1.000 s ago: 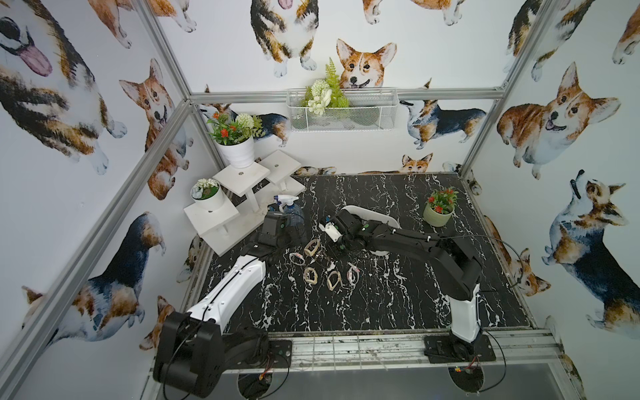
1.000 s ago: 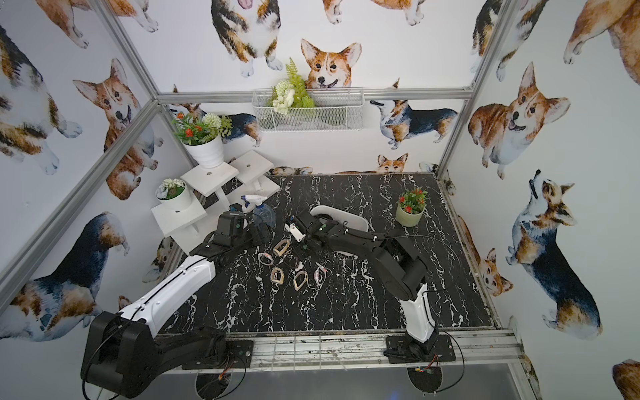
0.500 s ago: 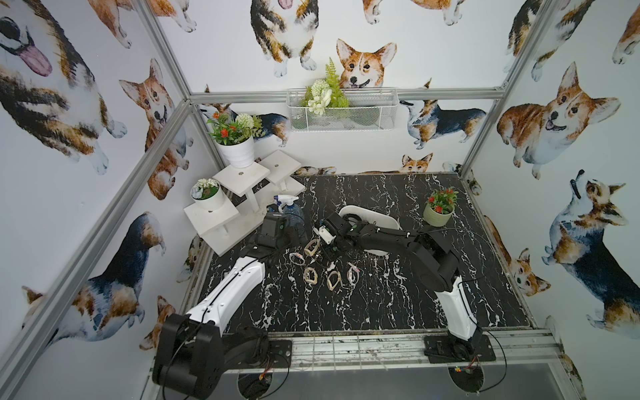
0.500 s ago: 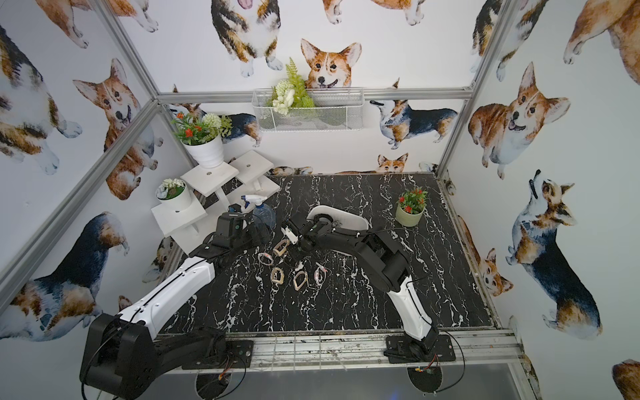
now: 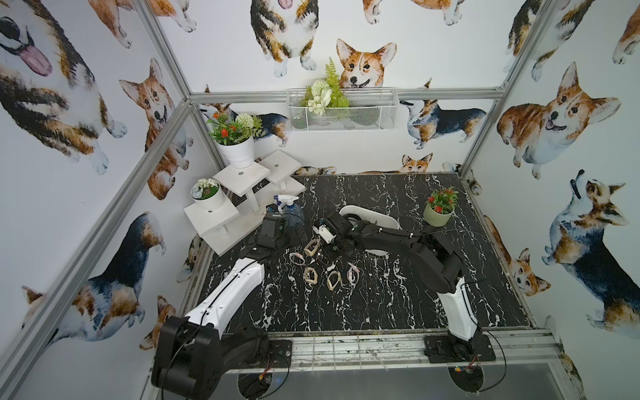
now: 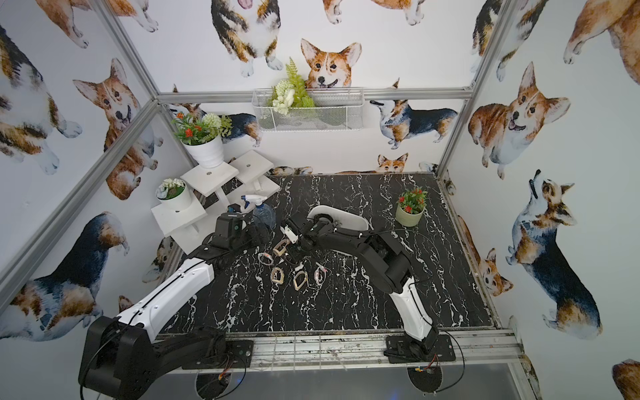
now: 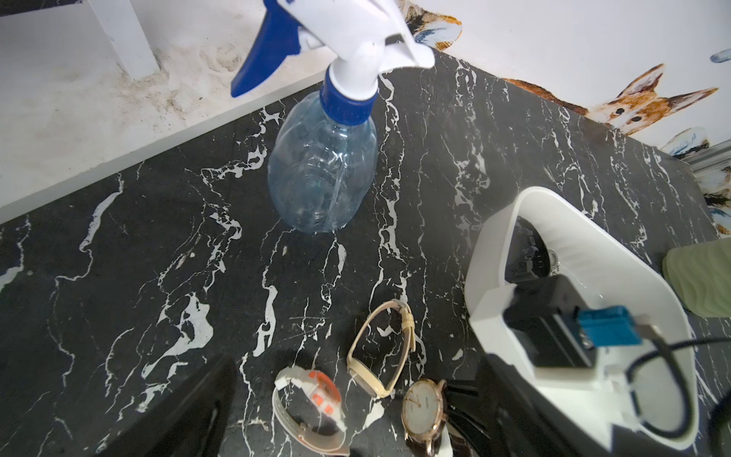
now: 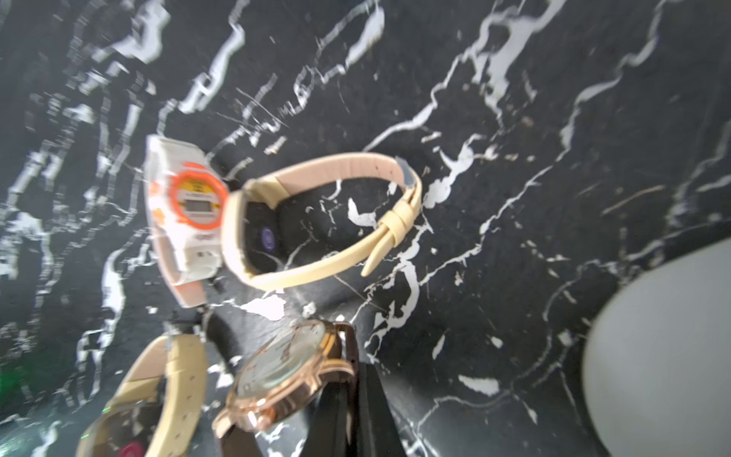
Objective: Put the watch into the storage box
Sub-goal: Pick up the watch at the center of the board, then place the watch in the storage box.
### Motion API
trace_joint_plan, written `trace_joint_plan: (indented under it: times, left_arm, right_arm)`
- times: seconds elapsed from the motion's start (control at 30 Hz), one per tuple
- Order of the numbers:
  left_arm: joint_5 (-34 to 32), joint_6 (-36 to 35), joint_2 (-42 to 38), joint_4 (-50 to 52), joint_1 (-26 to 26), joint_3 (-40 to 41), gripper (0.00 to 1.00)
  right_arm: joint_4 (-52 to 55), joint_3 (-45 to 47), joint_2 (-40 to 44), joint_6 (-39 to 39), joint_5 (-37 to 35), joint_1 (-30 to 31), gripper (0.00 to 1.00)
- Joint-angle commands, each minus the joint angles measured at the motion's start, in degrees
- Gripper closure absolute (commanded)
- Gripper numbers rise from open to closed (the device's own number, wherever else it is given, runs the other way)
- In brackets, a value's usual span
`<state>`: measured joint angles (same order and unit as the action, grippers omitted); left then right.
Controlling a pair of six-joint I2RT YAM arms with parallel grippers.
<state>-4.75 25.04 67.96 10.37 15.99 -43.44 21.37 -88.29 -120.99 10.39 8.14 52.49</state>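
Left arm (image 5: pixel 230 294), lower left in both top views, has a white shell link with small dark screws on a bulky black base (image 5: pixel 187 353). Right arm (image 5: pixel 459 313), lower right, has a white lower link and black upper links. Its wrist carries a white camera housing (image 5: pixel 325 234), a blue plug (image 7: pixel 609 327) and a black cable (image 7: pixel 689 403). Black plates (image 5: pixel 486 353) sit under both.

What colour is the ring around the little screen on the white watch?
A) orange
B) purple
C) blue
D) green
A: in the right wrist view the white watch has a bright orange ring around its small grey screen.
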Motion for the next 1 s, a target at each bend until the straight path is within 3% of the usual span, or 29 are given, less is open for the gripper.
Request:
trace_joint_plan:
  times: [0.0,0.3,0.57,0.77,0.97]
  left_arm:
    - [2.12,-0.92,-0.44,-1.89,-0.08,0.42,0.0]
    - [12.37,-2.27,-1.26,-7.79,0.66,1.79,0.0]
    - [21.7,-2.3,2.07,-12.48,3.27,0.94,0.0]
    - [21.18,-5.16,6.01,-11.9,9.16,-1.7,0.0]
    - [21.64,-6.73,9.62,-11.89,12.72,-3.92,0.0]
  right_arm:
    - [-2.28,1.2,3.41,0.01,2.26,0.16,1.0]
    - [-5.02,7.88,16.02,2.19,0.41,-1.94,1.0]
    - [-0.99,16.19,25.59,3.54,-4.71,-10.19,1.0]
    - [3.55,17.87,26.92,3.73,-8.24,-17.63,1.0]
    - [7.26,15.54,22.41,1.65,-10.62,-23.04,1.0]
